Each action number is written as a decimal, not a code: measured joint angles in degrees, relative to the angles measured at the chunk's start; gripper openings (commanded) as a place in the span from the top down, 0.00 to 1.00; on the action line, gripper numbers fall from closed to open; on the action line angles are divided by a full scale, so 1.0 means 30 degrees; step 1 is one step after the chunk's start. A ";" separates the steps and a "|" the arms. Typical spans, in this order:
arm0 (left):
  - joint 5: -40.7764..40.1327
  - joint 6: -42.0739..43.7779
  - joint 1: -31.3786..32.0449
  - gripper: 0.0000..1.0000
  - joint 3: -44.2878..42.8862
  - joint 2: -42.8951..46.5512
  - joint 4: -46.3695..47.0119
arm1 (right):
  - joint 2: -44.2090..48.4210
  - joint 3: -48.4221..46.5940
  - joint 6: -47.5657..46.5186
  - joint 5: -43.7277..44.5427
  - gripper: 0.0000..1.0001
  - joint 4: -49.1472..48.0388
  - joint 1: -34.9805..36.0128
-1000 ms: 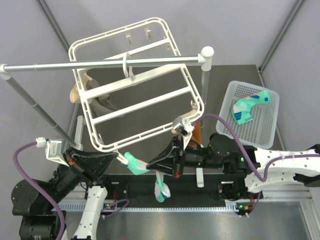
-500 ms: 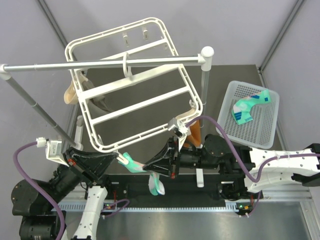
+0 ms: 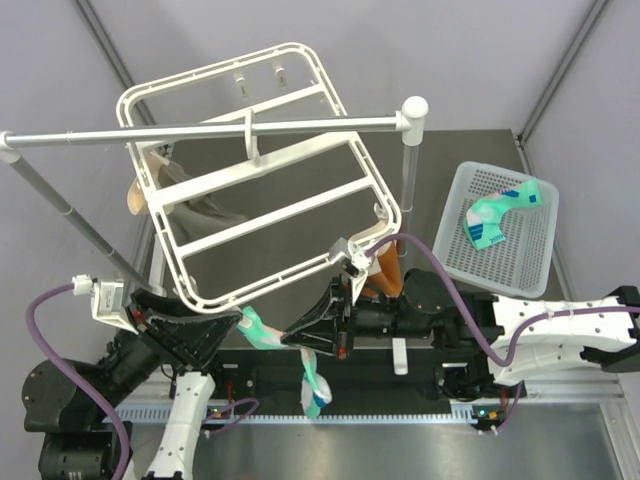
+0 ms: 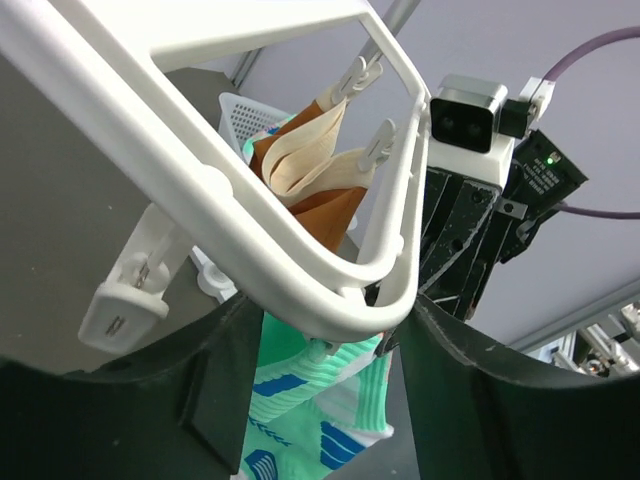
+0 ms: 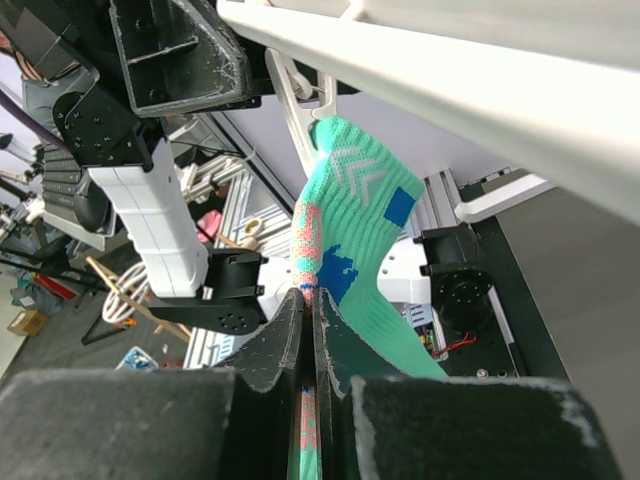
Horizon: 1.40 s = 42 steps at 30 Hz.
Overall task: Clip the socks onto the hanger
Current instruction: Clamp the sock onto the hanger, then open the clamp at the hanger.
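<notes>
The white hanger [image 3: 250,170] hangs tilted from the grey rail. A teal sock [image 3: 254,326] hangs by its cuff from a clip under the hanger's near corner. My left gripper [image 3: 228,328] is open. In the left wrist view its jaws stand apart on either side of that corner [image 4: 335,305] and the sock's cuff [image 4: 320,405], touching neither. My right gripper [image 3: 296,338] is shut on the sock's lower part. The right wrist view shows its fingers pinching the fabric [image 5: 340,210] below the clip [image 5: 305,105]. A second teal sock [image 3: 497,215] lies in the basket.
The white perforated basket [image 3: 530,262] stands at the right. The grey rail [image 3: 200,128] crosses above the hanger on its posts. An orange sock [image 3: 388,268] with a beige cuff hangs clipped at the hanger's right corner. A beige piece [image 3: 140,190] hangs at its left edge.
My left gripper has opened. The hanger has swung to the left. My right gripper has shifted left with the sock, whose toe end now hangs lower.
</notes>
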<state>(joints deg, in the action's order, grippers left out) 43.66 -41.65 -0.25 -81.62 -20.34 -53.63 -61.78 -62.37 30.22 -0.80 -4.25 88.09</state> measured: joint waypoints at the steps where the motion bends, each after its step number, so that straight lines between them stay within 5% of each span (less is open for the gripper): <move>1: 0.0015 0.0015 -0.0007 0.36 0.0000 0.0000 -0.0007 | -0.0007 0.0000 -0.0029 0.0007 1.00 -0.0029 -0.0007; 19: -0.0736 0.2404 -0.0007 0.35 -0.3730 0.0219 -0.0736 | 0.0597 -0.0255 -0.1144 0.3249 1.00 0.1836 -0.0066; 27: -0.4568 0.4313 0.0007 0.38 -0.7089 0.0204 -0.2914 | 0.1792 -0.0357 -0.2091 0.4663 0.98 0.3402 -0.0073; 42: -0.3140 0.2761 0.0015 0.34 -0.0393 0.0262 -0.0481 | 0.3694 -0.0874 -0.4510 0.7446 0.96 0.4874 -0.0087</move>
<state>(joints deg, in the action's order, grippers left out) 34.24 -33.36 -0.21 -82.81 -19.55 -55.07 -50.70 -64.99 16.69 21.54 10.37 87.83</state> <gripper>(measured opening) 0.666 0.035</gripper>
